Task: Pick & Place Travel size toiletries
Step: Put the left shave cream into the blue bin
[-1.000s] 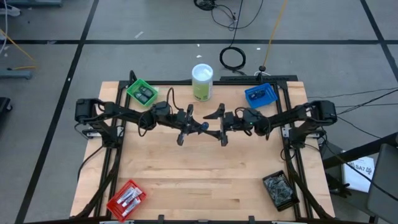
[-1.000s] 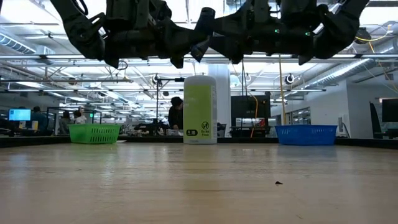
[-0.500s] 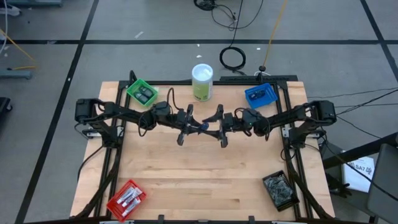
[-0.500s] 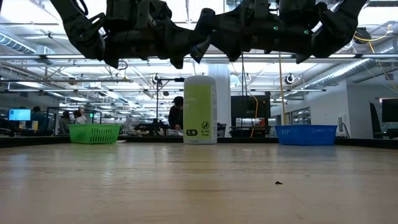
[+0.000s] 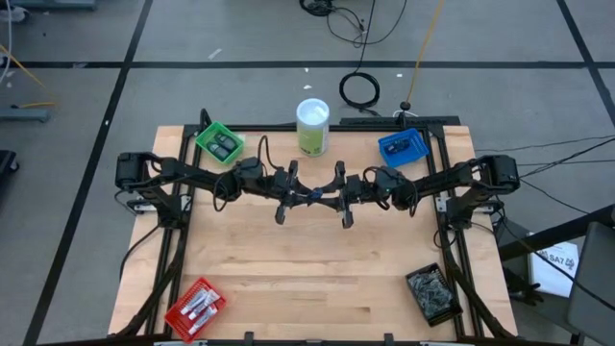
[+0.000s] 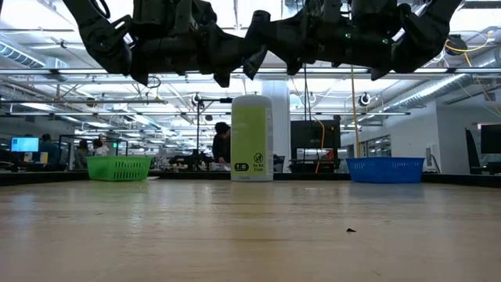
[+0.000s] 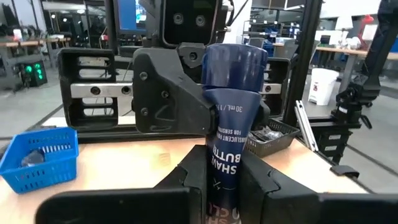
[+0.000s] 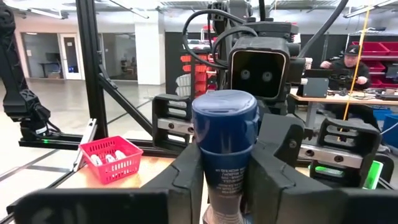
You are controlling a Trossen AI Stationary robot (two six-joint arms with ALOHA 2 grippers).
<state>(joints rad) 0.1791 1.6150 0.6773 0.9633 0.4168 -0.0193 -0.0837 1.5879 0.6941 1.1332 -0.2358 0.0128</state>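
A dark blue tube [image 7: 227, 149] with a round cap [image 8: 224, 118] is held upright in mid-air over the table's middle, between both grippers. My left gripper [image 5: 302, 195] comes from the table's left and is shut on it. From the right, my right gripper [image 5: 330, 195] meets it and is shut on its cap end. In the low view both grippers [image 6: 254, 39] hang high above the board. More toiletries lie in the red bin [image 5: 196, 306], the green bin [image 5: 220, 142] and the dark bin [image 5: 432, 293]. My left gripper pinches the tube's body [image 7: 225, 186] between its two fingers, away from the cap. The fingers come level from the table's left and lie across the tube. The tube is lifted clear of the table. My right gripper pinches the tube just below its cap [image 8: 224, 171], one finger [image 8: 186, 174] on each side. Its fingers come about level from the table's right, across the tube.
A tall white-and-green canister [image 5: 312, 126] stands at the far edge, just behind the grippers. A blue bin [image 5: 403, 146] sits at the far right. The wooden board [image 5: 307, 269] lies bare between the red and dark bins.
My right gripper's fingers have shut from wide open onto the tube's cap end. Both arms have kept their place, and the tube has stayed upright in my left gripper.
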